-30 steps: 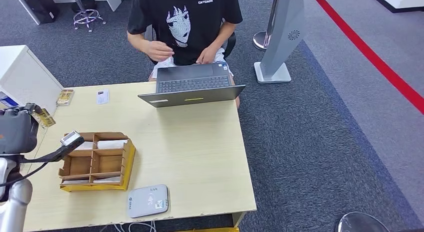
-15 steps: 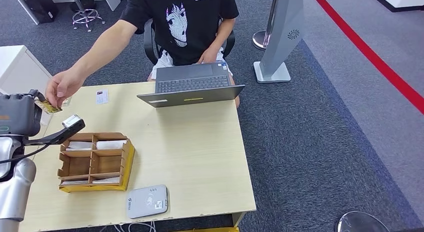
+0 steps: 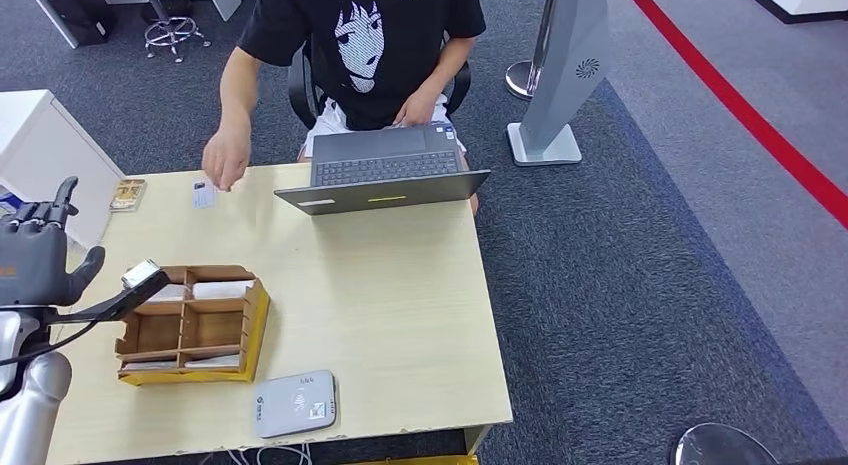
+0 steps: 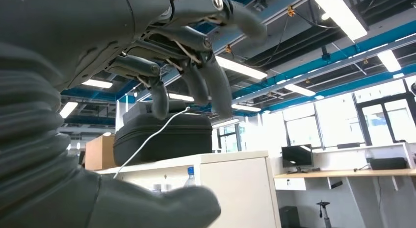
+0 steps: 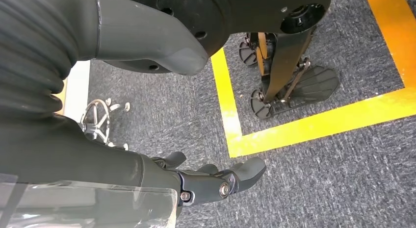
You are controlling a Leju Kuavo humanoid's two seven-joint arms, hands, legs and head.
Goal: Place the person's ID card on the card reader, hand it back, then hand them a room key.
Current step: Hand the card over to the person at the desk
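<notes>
The grey card reader (image 3: 295,403) sits at the table's (image 3: 400,305) near edge, with the cardboard key tray (image 3: 190,323) just behind it to the left — white room keys (image 3: 222,289) lie in its compartments. The left hand (image 3: 38,253) is raised at the table's left side, fingers (image 4: 211,86) spread and holding nothing. The right hand (image 5: 206,181) hangs over the carpet, fingers loosely curled, empty. Farther off, the person's hand (image 3: 226,167) hovers by the ID card (image 3: 204,193) on the tabletop — beside an open laptop (image 3: 385,175).
</notes>
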